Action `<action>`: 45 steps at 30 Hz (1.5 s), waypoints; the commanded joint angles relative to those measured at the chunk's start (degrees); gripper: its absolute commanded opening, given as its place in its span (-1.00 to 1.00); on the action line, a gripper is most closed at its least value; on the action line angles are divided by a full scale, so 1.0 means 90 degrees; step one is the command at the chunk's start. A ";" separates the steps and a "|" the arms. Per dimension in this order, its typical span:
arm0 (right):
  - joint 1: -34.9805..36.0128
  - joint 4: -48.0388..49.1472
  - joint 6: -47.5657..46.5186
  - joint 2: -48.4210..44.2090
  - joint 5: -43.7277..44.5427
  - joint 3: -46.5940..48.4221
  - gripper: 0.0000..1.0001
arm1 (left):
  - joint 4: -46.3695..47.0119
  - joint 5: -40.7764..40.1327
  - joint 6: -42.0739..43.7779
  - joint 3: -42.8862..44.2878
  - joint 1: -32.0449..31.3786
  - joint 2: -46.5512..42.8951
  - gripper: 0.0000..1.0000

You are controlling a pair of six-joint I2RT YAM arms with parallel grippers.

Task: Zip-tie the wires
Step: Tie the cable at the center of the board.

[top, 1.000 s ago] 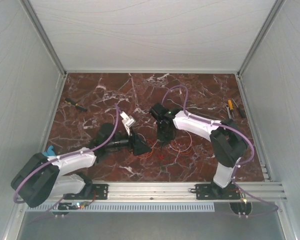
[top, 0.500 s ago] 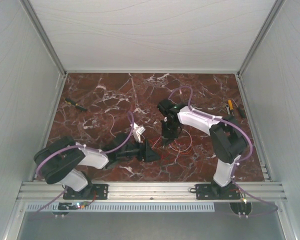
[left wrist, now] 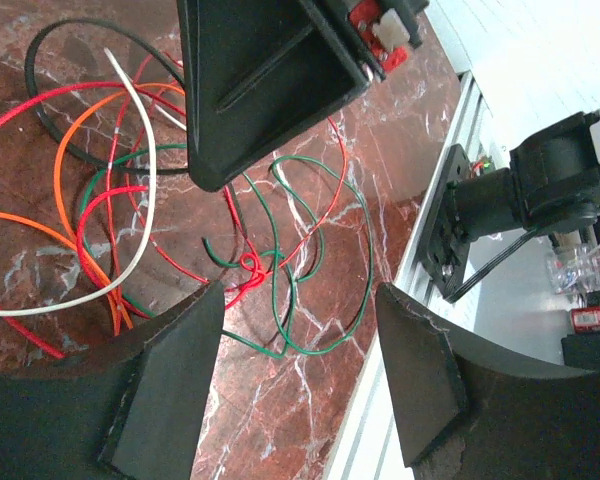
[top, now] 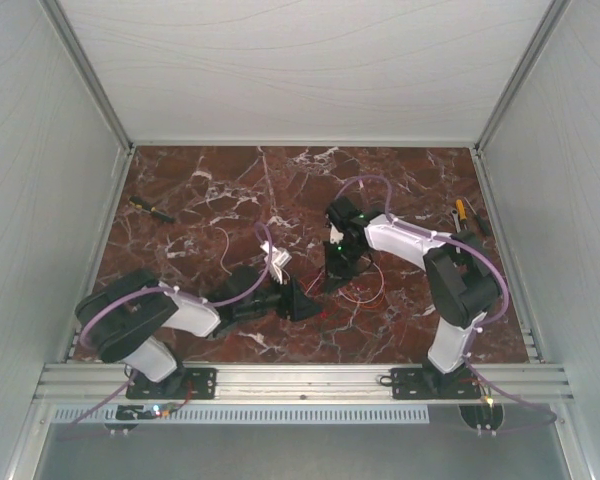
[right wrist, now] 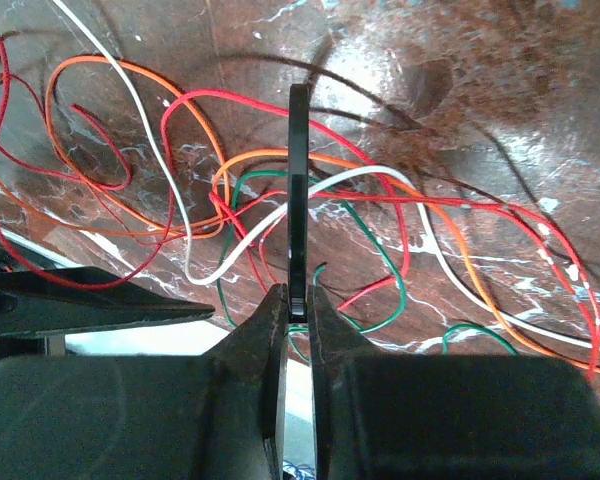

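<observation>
The wires (left wrist: 130, 190) lie in loose red, orange, white and green loops on the marble, also seen as a faint tangle (top: 355, 290) from above. My right gripper (right wrist: 298, 305) is shut on the base of the zip tie (right wrist: 298, 190), a black strip that bends round in a loop over the wires (right wrist: 180, 180). It hangs just above the tangle (top: 332, 278). My left gripper (left wrist: 295, 370) is open and low at the tangle's left edge (top: 298, 300). Marble, green loops and red wire show between its fingers, and the right gripper's black body (left wrist: 250, 80) looms just ahead.
A yellow-handled screwdriver (top: 152, 210) lies at the far left of the table. Yellow-handled tools (top: 464, 216) lie by the right wall. The metal rail (top: 300, 380) runs along the near edge. Purple cables loop over both arms.
The left arm has drawn its elbow back and slid its gripper right, up to the wires, with the jaws a little narrower. The right gripper drifted slightly right, still holding the zip tie.
</observation>
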 commanded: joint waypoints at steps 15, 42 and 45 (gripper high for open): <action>-0.0188 -0.0282 0.0435 -0.0035 -0.0218 -0.0129 -1.00 | 0.0970 0.0265 0.0260 0.0673 -0.0078 0.1119 0.14; -0.0188 -0.0466 0.0919 0.0138 -0.0427 0.0107 -1.00 | 0.0005 0.0012 0.0152 0.1409 -0.0170 0.1698 -0.21; -0.0189 -0.0471 0.0931 0.0143 -0.0455 0.0097 -1.00 | 0.0015 0.0041 0.0142 0.1480 -0.0169 0.1752 -0.29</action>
